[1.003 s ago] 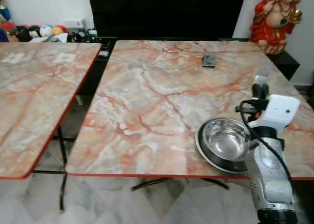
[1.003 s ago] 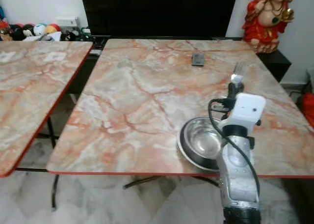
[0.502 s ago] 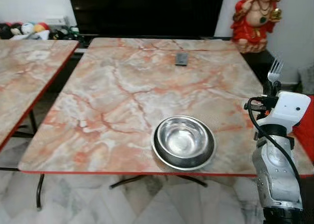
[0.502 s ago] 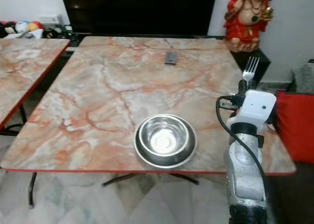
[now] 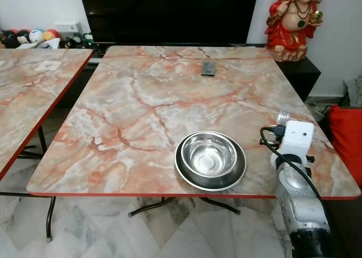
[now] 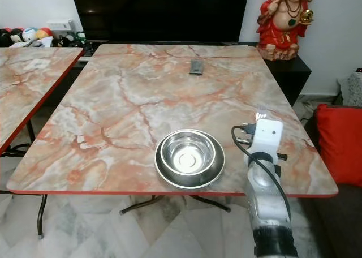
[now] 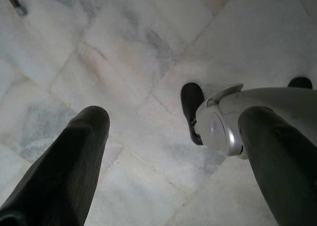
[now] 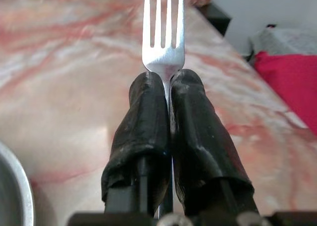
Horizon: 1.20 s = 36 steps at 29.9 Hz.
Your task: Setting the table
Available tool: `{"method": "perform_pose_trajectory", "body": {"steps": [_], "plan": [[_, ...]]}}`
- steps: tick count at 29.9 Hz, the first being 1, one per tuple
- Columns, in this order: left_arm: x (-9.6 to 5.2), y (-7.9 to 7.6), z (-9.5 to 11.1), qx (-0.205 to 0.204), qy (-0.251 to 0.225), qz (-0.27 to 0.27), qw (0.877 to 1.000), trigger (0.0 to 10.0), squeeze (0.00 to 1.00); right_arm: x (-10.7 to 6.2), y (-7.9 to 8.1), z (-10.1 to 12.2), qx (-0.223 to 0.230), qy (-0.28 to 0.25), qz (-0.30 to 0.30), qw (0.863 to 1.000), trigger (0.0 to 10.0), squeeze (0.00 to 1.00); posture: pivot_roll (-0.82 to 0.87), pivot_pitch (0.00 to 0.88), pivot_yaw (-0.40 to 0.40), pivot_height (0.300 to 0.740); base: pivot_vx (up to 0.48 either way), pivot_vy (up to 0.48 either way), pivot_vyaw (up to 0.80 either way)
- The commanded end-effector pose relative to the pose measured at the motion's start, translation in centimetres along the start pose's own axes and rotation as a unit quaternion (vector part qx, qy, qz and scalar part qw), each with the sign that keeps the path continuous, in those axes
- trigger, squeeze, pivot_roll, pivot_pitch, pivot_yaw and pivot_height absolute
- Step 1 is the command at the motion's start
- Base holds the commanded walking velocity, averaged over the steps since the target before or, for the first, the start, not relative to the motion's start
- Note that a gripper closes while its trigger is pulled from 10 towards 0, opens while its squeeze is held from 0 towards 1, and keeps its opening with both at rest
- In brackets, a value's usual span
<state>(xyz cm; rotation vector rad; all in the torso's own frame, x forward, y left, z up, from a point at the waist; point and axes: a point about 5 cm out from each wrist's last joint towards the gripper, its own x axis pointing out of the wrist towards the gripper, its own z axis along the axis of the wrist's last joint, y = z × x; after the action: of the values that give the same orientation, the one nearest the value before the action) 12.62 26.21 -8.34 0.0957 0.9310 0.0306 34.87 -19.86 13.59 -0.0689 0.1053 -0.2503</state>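
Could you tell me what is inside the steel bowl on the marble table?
The steel bowl looks empty: its shiny bottom shows bare. It sits on a dark plate, which hides the table beneath.

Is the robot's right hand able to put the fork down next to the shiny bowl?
Probably yes. The right hand grips the fork over the table, just right of the bowl, with bare tabletop beside the bowl.
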Motion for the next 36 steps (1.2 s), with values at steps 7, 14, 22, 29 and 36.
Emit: {"method": "perform_pose_trajectory", "body": {"steps": [7, 14, 22, 29, 36], "plan": [[-0.3, 0.3, -0.7, 0.001, 0.016, 0.000, 1.000, 10.0, 0.00, 1.3, 0.5, -0.8, 0.028, 0.041, 0.003, 0.999, 10.0, 0.00, -0.01, 0.118, 0.024, 0.740, 0.000, 0.000, 0.00], [-0.3, 0.4, -0.6, 0.003, 0.016, 0.001, 1.000, 10.0, 0.00, 1.8, 1.3, -1.6, 0.037, 0.060, 0.026, 0.997, 10.0, 0.00, -0.01, 0.117, 0.031, 0.740, 0.000, 0.000, 0.00], [-0.3, 0.5, -0.6, 0.004, 0.014, 0.001, 1.000, 10.0, 0.00, 2.5, 1.1, -1.2, 0.047, 0.047, 0.017, 0.998, 10.0, 0.00, 0.00, 0.115, 0.037, 0.740, 0.000, 0.000, 0.00], [-0.3, 0.5, -0.6, 0.005, 0.015, 0.001, 1.000, 10.0, 0.00, 2.7, 1.3, -1.6, 0.043, 0.059, 0.031, 0.997, 10.0, 0.00, 0.01, 0.113, 0.036, 0.740, 0.000, 0.000, 0.00], [-0.2, 0.5, -0.5, 0.009, 0.016, -0.002, 1.000, 10.0, 0.00, 2.6, 2.0, -2.2, 0.030, 0.081, 0.056, 0.995, 10.0, 0.00, 0.01, 0.112, 0.036, 0.740, 0.000, 0.000, 0.00]]}}
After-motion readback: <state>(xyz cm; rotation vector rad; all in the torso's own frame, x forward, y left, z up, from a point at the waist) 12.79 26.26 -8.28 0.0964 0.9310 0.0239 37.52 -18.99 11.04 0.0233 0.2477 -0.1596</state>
